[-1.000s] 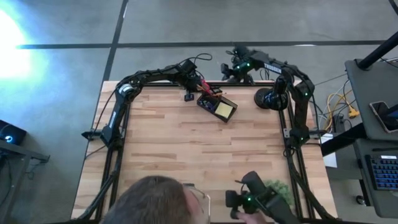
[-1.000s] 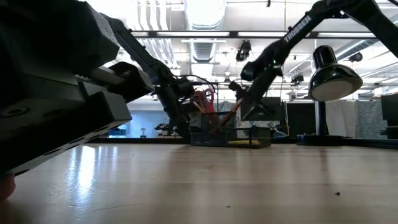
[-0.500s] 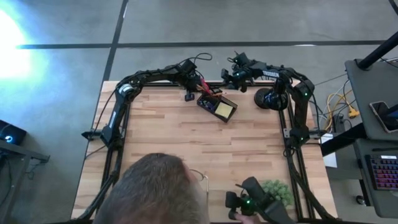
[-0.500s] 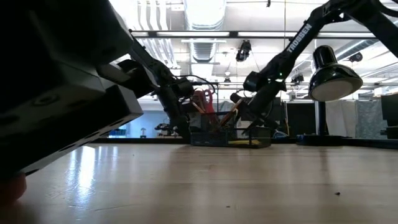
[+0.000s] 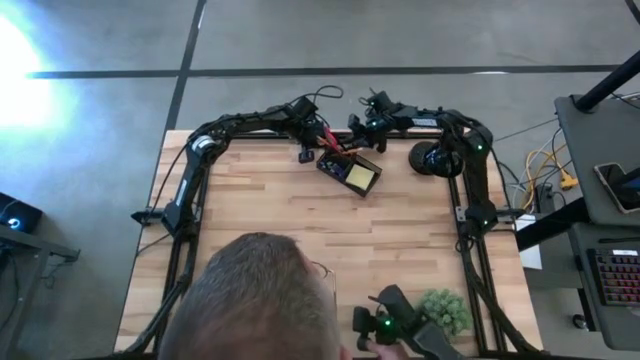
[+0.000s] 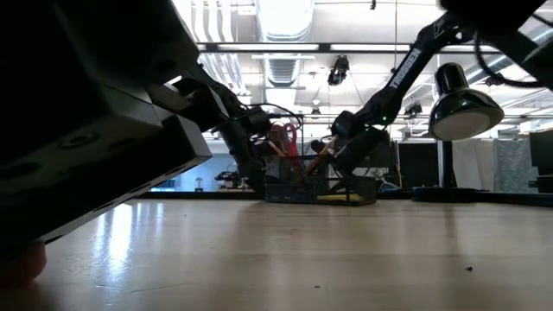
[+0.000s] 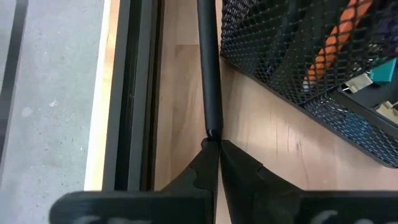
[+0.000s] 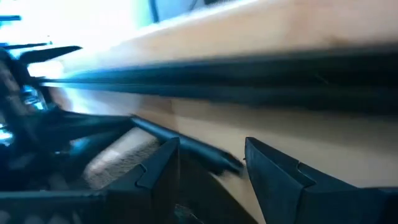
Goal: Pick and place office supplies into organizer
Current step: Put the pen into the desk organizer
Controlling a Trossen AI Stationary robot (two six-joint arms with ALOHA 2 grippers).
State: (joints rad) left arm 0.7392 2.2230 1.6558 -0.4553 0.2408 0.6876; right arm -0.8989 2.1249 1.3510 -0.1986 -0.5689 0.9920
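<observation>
The black organizer (image 5: 349, 170) sits at the far edge of the table (image 5: 300, 240), between both grippers. The left gripper (image 7: 213, 140), just beside it, pinches a thin black pen (image 7: 209, 68). The right gripper (image 8: 211, 163) is open beside it.
</observation>
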